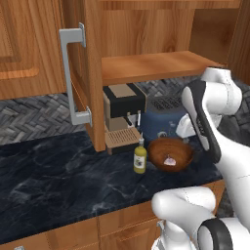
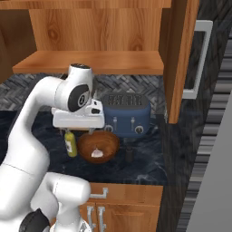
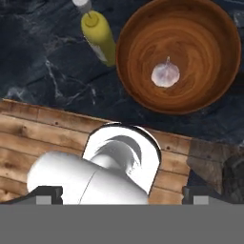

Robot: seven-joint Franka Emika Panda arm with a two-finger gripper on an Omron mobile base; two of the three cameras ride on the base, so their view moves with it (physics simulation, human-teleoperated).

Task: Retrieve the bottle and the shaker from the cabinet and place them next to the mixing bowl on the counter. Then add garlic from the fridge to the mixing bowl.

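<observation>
garlic point(image 3: 165, 74) lying in wooden mixing bowl point(image 3: 190, 28), yellow bottle point(image 3: 99, 37) just beside, fingers point(image 3: 45, 195) spread wide and empty, right base view catches dark shaker point(image 2: 129, 154), black marble desk point(image 1: 53, 180)

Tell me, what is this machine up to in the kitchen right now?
The white robot arm hangs over a wooden mixing bowl on the dark counter. A garlic bulb lies inside the bowl, and the pincer above it is open and holds nothing. A yellow bottle stands upright just beside the bowl, and a small dark shaker stands on its other side. Behind them sit a blue toaster and a coffee machine, under an open cabinet.
</observation>
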